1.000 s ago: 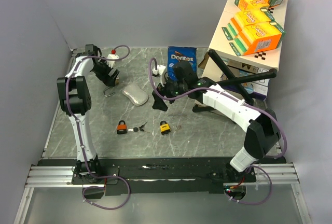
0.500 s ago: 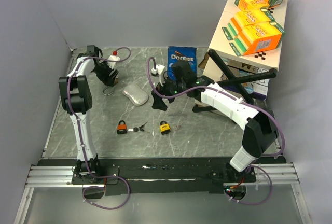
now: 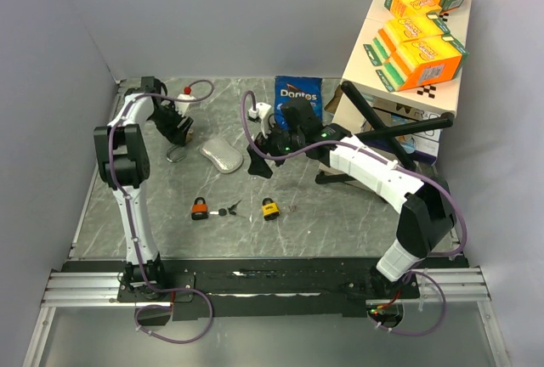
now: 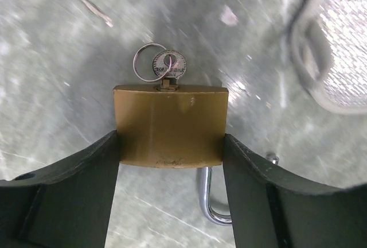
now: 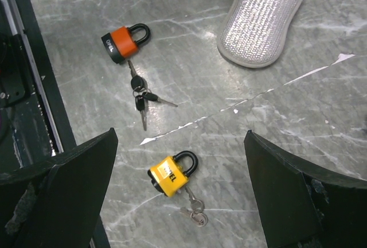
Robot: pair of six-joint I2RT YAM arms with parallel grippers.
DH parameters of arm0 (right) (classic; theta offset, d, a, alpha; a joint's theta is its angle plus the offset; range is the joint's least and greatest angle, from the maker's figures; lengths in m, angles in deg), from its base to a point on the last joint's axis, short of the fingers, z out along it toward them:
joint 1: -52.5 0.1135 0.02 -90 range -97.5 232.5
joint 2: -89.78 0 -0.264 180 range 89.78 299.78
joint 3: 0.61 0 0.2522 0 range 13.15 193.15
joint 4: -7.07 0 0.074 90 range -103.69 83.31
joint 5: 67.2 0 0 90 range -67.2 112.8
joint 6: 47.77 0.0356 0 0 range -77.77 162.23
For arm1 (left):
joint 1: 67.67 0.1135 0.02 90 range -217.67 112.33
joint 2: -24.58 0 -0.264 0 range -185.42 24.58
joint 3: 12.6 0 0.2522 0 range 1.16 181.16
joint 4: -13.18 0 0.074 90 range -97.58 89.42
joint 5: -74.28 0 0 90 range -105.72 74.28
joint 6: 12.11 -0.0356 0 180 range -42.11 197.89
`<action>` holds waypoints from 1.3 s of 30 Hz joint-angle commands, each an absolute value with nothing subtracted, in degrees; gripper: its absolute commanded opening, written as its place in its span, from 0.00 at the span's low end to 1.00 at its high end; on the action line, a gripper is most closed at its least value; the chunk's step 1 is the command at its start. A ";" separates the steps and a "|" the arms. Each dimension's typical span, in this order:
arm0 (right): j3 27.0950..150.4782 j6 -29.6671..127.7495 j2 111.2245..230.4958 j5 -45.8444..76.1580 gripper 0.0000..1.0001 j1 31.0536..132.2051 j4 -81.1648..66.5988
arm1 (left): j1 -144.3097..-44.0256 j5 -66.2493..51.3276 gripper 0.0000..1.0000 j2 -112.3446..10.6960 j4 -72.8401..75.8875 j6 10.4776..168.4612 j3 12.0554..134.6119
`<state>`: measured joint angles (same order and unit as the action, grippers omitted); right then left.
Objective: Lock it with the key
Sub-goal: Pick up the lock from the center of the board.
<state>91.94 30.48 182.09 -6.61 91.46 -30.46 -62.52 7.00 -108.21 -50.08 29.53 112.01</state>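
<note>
Grey marbled tabletop point(image 3: 323, 214) lies beneath the right gripper point(image 5: 180, 138), its fingers spread wide and empty above an orange padlock point(image 5: 123, 41) and a yellow padlock point(image 5: 170, 173), while at far left the left gripper point(image 4: 170, 140) pinches both sides of a square brass padlock point(image 4: 169, 124), a round-headed silver key point(image 4: 169, 65) in its keyhole.

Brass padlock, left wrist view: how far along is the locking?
Done: the key sits in the brass padlock. In hand: the left gripper clamps its body on both sides. Left: the shackle looks swung out, so closing it and turning the key remain. Idle: right gripper open, holding nothing.
</note>
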 commanded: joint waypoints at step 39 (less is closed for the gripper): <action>90.23 25.26 179.16 -13.05 1.00 91.26 -10.74 | -61.96 30.24 0.01 -84.23 -68.60 30.88 102.06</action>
<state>88.96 25.01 180.50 -10.06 91.44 -15.68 -62.17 23.28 -90.46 -66.99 32.11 102.83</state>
